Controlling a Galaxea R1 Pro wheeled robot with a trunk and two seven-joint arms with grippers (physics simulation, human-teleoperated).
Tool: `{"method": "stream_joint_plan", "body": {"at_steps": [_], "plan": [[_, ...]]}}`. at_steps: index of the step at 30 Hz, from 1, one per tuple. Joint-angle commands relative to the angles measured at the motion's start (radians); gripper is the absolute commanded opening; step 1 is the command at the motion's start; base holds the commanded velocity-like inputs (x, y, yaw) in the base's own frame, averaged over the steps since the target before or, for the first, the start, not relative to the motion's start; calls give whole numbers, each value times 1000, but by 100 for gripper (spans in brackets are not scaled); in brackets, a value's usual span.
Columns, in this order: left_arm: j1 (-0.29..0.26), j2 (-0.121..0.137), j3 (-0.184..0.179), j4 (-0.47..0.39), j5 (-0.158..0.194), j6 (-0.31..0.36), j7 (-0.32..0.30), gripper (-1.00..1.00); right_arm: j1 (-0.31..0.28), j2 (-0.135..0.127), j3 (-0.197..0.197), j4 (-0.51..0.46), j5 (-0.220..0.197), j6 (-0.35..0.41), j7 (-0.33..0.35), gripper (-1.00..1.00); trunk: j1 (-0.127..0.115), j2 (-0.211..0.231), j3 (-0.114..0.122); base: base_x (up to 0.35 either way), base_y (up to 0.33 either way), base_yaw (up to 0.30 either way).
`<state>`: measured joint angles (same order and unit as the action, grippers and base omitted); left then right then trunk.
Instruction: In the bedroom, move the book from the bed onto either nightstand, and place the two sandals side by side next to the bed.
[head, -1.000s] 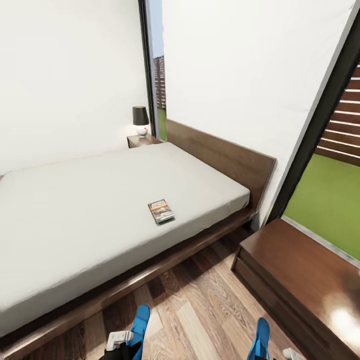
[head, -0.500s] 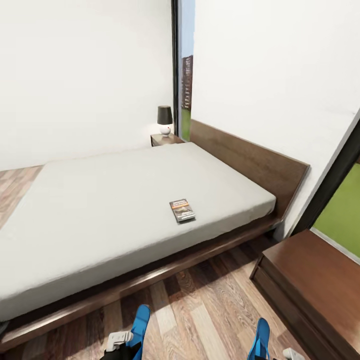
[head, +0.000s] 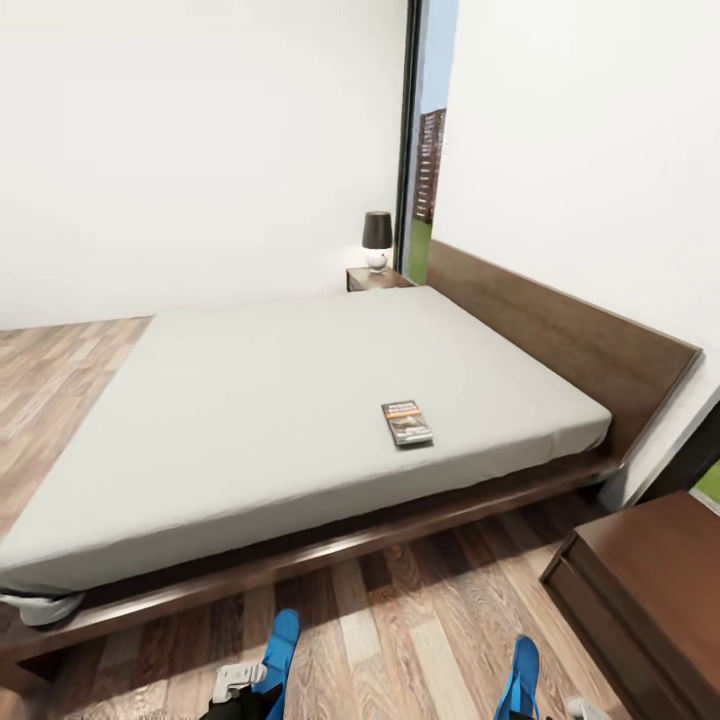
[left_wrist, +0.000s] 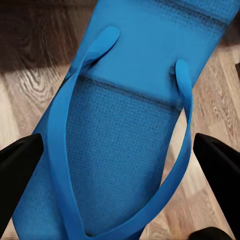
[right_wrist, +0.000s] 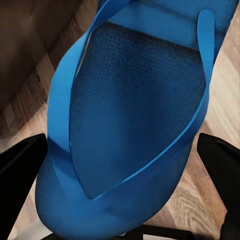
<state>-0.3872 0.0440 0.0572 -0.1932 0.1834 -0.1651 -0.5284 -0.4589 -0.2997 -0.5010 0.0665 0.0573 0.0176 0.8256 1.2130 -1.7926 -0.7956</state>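
The left gripper (left_wrist: 120, 200) carries one blue sandal (left_wrist: 135, 115); in the left wrist view its two dark fingers (left_wrist: 17, 170) stand either side of the sole, closed in on the sandal's edges. The right gripper (right_wrist: 125, 200) holds the other sandal (right_wrist: 135, 110) the same way, with a dark finger (right_wrist: 20, 170) at each side of the sole. In the head view both sandals poke up at the near edge, the left one (head: 278, 650) and the right one (head: 522, 675), over the wood-plank floor (head: 400, 620) just short of the bed (head: 300, 400).

The sandals look like thin foam or rubber: light, flexible and a little springy, so a hold across the sole should grip well but may bend it. The thong straps are soft loops and a poor place to pinch; the sole edges are the better hold. Set flat, they ought to stay put and not roll.

The book (head: 407, 422) lies flat on the off-white mattress, right of the middle and toward the near side, well apart from the headboard (head: 560, 320). It is thin, light and fairly stiff, and the soft mattress should let a finger press under an edge. The near nightstand (head: 650, 580) stands at the right; the far one (head: 375, 278) bears a small lamp (head: 377, 238).
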Motion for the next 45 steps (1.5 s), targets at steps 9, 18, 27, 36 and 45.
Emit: {"method": "stream_joint_plan", "body": {"at_steps": [9,18,27,36,45], "plan": [[0,0,6,2,1,-1,-6,-100,-1,-1,-10,2,6,2,3,-100,0,0,-1,0,0,293],[0,0,6,2,2,-1,-6,-100,-1,-1,-10,2,6,1,3,-100,0,0,-1,0,0,293],[0,0,6,2,1,-1,-6,-100,-1,-1,-10,2,6,2,3,-100,0,0,-1,0,0,293],[0,0,6,2,1,-1,-6,-100,-1,-1,-10,2,6,2,3,-100,0,0,-1,0,0,293],[0,0,6,2,2,-1,-6,-100,-1,-1,-10,2,6,2,3,-100,0,0,-1,0,0,213]]}}
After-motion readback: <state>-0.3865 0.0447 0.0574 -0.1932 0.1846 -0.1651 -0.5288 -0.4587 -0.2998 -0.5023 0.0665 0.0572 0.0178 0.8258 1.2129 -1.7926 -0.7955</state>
